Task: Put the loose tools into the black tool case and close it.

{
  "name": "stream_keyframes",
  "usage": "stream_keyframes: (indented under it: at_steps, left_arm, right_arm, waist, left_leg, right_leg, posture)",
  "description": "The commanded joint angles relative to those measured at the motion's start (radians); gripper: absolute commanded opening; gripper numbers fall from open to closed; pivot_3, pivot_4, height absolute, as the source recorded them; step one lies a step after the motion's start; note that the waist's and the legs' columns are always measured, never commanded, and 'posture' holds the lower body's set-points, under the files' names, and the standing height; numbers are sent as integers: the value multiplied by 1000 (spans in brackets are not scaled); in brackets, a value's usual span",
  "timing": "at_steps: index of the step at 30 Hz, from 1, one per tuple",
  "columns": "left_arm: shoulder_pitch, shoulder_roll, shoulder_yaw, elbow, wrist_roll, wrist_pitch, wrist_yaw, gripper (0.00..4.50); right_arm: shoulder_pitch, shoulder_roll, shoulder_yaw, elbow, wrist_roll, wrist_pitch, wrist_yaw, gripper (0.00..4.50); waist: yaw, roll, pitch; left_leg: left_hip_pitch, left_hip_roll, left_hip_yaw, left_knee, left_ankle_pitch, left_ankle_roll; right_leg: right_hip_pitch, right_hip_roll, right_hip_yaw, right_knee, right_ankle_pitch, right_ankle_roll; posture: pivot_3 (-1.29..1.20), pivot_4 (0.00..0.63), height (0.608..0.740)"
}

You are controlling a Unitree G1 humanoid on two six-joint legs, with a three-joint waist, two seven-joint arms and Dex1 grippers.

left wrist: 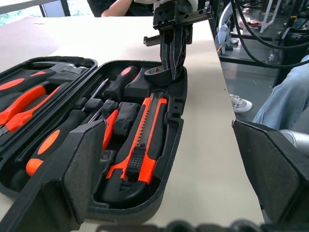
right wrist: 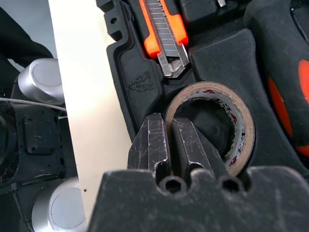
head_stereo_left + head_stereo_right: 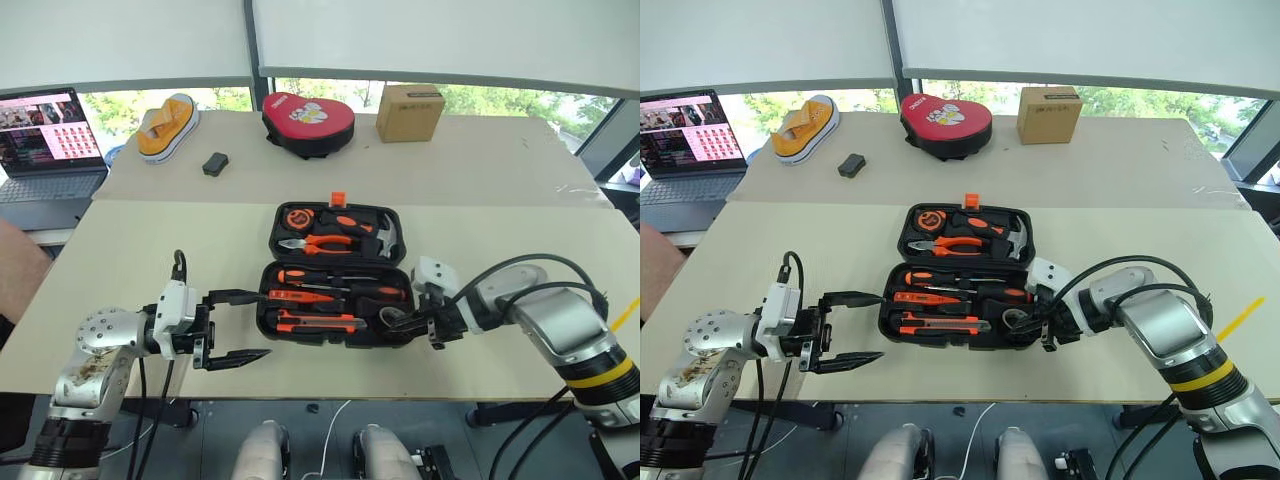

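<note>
Black moulded plastic tool case (image 3: 335,275): open flat at table centre, lid at 12 o'clock, orange latch beyond. Base holds orange-and-black screwdrivers (image 3: 330,276), orange-black utility knife (image 3: 318,322), small tan tape roll (image 2: 212,123) at its 4 o'clock corner. Right gripper (image 2: 168,140): fingers pinched on the roll's wall. Left gripper (image 3: 240,326): jaws wide, empty, at the case's 8 o'clock. Red heart-shaped pouch (image 3: 308,122): 12 o'clock, far table.

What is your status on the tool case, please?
Right tool shut on tape roll wall, at its slot. Left tool open, beside open case. Knife, screwdrivers seated. Nothing blocking.
</note>
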Motion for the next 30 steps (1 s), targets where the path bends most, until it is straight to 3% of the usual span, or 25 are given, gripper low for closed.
stream_keyframes:
  at_steps: [1, 7, 11, 16, 17, 19, 22, 23, 26, 30]
  left_arm:
    - [-17, 30, 41, -25, -38, 87, 58, 4500]
    - [2, 81, 101, -57, -108, 305, 169, 4500]
    - [-31, 75, 118, -12, -93, 358, 245, 4500]
    - [-152, 19, 79, 106, 40, 313, 410, 3097]
    - [-193, -3, 65, 143, 70, 303, 444, 2620]
    - [-270, -43, 25, 212, 135, 285, 502, 1951]
    - [-335, -80, -21, 281, 183, 283, 519, 867]
    - [-355, -92, -41, 312, 204, 282, 526, 380]
    - [-399, -117, -98, 389, 256, 272, 521, 0]
    - [-424, -134, -150, 429, 281, 280, 473, 0]
  right_arm:
    - [-13, -25, -3, -12, -13, -41, 9, 1080]
    - [-2, -58, -130, 16, 126, -109, 146, 3043]
    - [-7, -41, -262, 174, 129, -254, 120, 3043]
    - [-8, -10, -305, 360, 42, -443, 56, 3073]
    - [-26, 15, -296, 419, -2, -498, 1, 2580]
    - [-71, 70, -274, 541, -99, -640, -113, 2049]
    - [-118, 124, -247, 651, -172, -734, -165, 1096]
    - [-132, 141, -236, 686, -190, -759, -175, 592]
    - [-163, 180, -203, 780, -241, -833, -190, 47]
    - [-176, 222, -193, 801, -238, -848, -161, 47]
  waist:
    - [0, 0, 0]
    - [0, -1, 1]
    - [-1, -2, 1]
    - [6, -2, 1]
    - [5, -3, 1]
    - [4, -3, 1]
    - [-1, -3, 1]
    - [-3, -3, 1]
    - [-8, -3, 1]
    - [-10, -3, 1]
  left_leg:
    - [0, 0, 0, 0, 0, 0]
    - [0, 1, -1, 0, 0, 1]
    - [0, 1, -1, 0, 0, 1]
    - [1, 0, 0, 0, 0, 0]
    - [2, 0, 0, 1, 0, 0]
    - [3, -1, 2, 1, 0, 0]
    - [4, -1, 4, 1, 0, 0]
    - [4, -1, 4, 1, 0, 0]
    - [3, -1, 5, 0, 0, 0]
    - [2, -1, 6, 1, 0, -1]
  right_leg:
    - [0, 0, 0, 0, 0, 0]
    - [0, 1, 0, 0, 0, 0]
    - [0, 0, 0, 0, 0, 0]
    - [3, 0, -1, 0, 0, 0]
    - [3, 0, -1, 0, 0, 0]
    - [6, 1, -2, -1, 0, 0]
    - [7, 0, -2, -1, 1, 1]
    - [6, 1, -1, -1, 1, 1]
    - [5, 1, -1, -1, 1, 1]
    - [5, 1, -1, -1, 1, 1]
  posture:
    - [0, 150, 740]
    - [0, 150, 740]
    - [0, 150, 740]
    - [0, 150, 740]
    - [0, 150, 740]
    - [0, 150, 740]
    - [0, 150, 740]
    - [0, 150, 740]
    - [0, 150, 740]
    - [0, 150, 740]
